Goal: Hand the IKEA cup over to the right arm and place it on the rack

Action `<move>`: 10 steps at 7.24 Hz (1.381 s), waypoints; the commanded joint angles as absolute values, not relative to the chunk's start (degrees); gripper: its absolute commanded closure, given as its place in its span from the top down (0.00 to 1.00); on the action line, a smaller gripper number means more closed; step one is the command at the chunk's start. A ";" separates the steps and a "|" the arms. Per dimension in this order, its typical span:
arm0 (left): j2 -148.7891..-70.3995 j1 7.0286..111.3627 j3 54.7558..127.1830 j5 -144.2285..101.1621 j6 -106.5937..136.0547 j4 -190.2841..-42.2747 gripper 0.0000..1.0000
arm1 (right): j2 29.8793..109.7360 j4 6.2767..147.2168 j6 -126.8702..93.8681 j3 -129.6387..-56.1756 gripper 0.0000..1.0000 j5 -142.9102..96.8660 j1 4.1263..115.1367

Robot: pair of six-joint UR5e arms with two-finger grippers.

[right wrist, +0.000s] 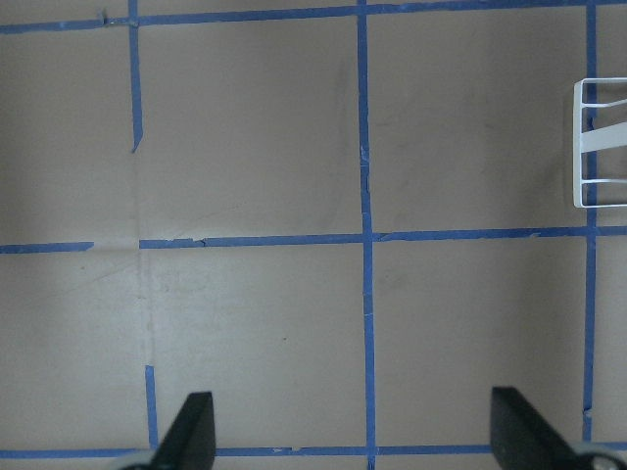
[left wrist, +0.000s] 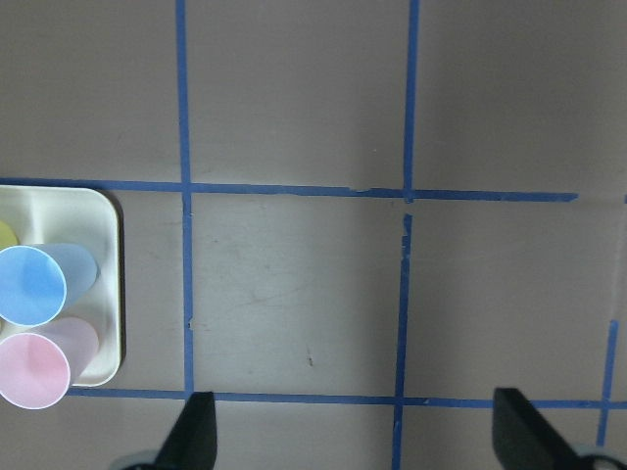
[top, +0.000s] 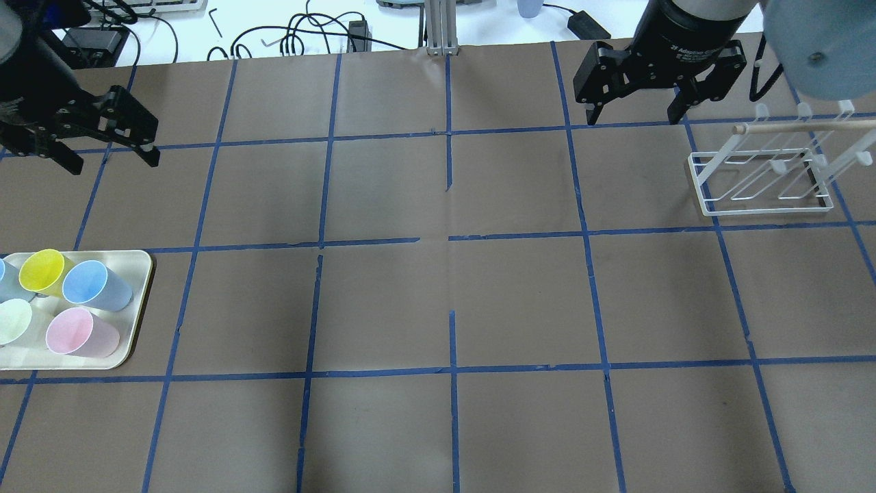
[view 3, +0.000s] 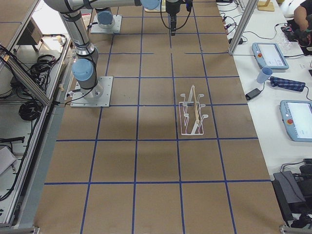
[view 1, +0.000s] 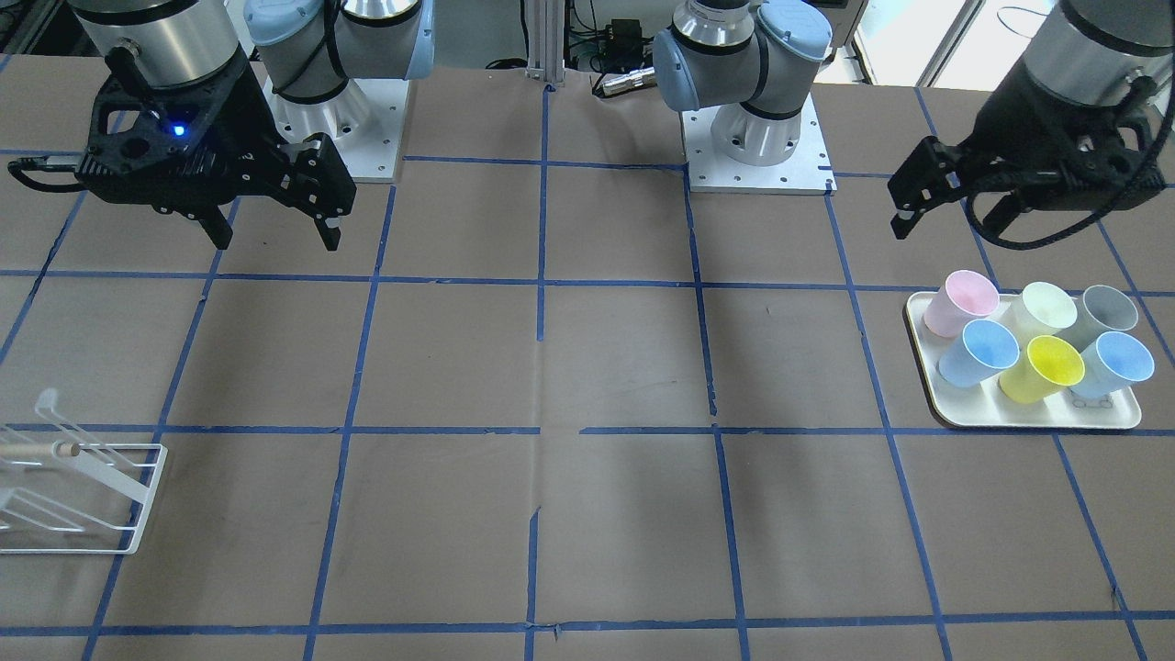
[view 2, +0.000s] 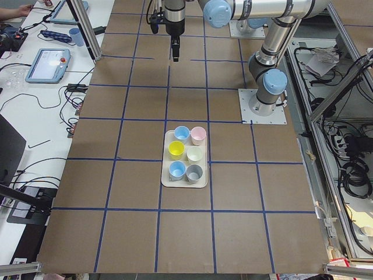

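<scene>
The grey IKEA cup (view 1: 1106, 310) stands upright on a cream tray (view 1: 1028, 420) among several coloured cups. It also shows in the exterior left view (view 2: 194, 172) and is cut off in the overhead view. My left gripper (view 1: 950, 225) hangs open and empty above the table just beyond the tray (top: 137, 301), as the overhead view (top: 113, 163) shows. My right gripper (view 1: 277, 240) is open and empty, hanging left of the white wire rack (top: 759, 178) in the overhead view (top: 635, 116). The rack (view 1: 83, 496) holds nothing.
Pink (view 1: 959, 303), pale green (view 1: 1045, 308), yellow (view 1: 1046, 367) and two light blue cups (view 1: 982, 353) share the tray with the grey one. The brown table has a blue tape grid (top: 448, 236). Arm bases (view 1: 757, 147) stand at the table's robot side.
</scene>
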State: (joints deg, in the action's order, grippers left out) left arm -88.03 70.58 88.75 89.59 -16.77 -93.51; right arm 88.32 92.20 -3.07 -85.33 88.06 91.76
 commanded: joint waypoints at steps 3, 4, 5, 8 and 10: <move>-93.14 49.07 89.30 89.30 -45.20 -90.11 1.00 | 88.33 92.20 -3.08 -85.34 1.00 88.15 91.76; -95.43 45.48 89.21 89.38 -49.53 -87.91 1.00 | 88.33 92.20 -3.08 -85.34 1.00 88.15 91.76; -98.15 41.09 89.12 88.86 -55.92 -84.85 1.00 | 88.33 92.20 -3.08 -85.25 1.00 88.15 91.76; -107.90 33.61 88.86 88.60 -72.02 -72.99 1.00 | 88.24 92.20 -3.08 -85.25 1.00 88.15 91.76; -113.00 29.98 88.86 88.68 -77.93 -69.01 1.00 | 88.33 92.20 -3.08 -85.25 1.00 88.07 91.76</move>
State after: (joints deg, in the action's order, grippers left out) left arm -109.74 32.25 88.82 88.66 -73.86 -71.90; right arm 88.30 92.20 -3.07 -85.26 88.10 91.76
